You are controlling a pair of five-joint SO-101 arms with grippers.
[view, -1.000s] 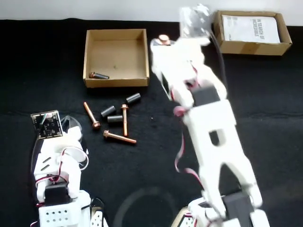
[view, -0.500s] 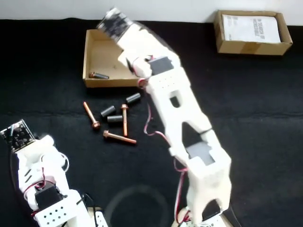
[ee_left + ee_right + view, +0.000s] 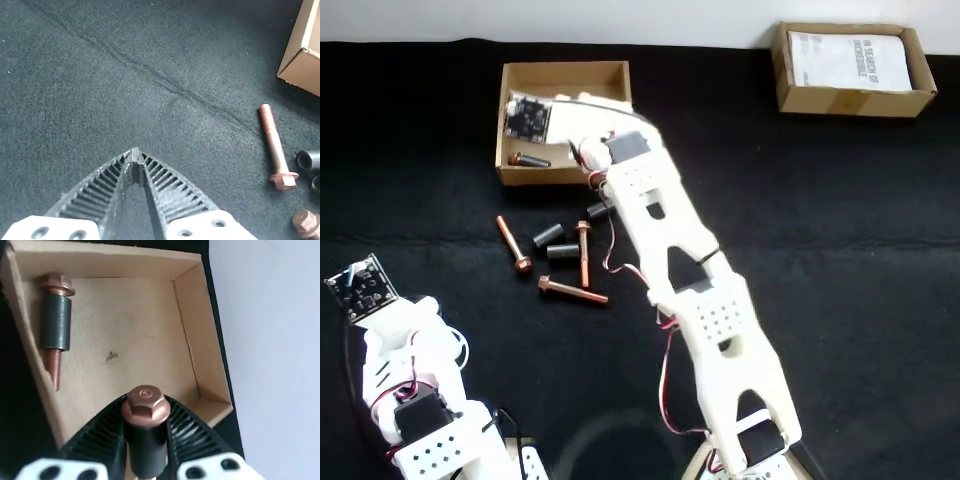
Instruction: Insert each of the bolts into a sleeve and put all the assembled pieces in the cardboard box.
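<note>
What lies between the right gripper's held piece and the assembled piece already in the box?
In the right wrist view, bare floor of the cardboard box, save one small dark mark.

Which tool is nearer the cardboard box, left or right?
Right. The right tool is above the cardboard box, gripping a sleeved bolt; the left tool is over black mat.

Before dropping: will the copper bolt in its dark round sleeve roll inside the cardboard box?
Probably slightly: the dark round sleeve invites rolling, though the copper bolt has a wider head. The cardboard box walls should contain it.
</note>
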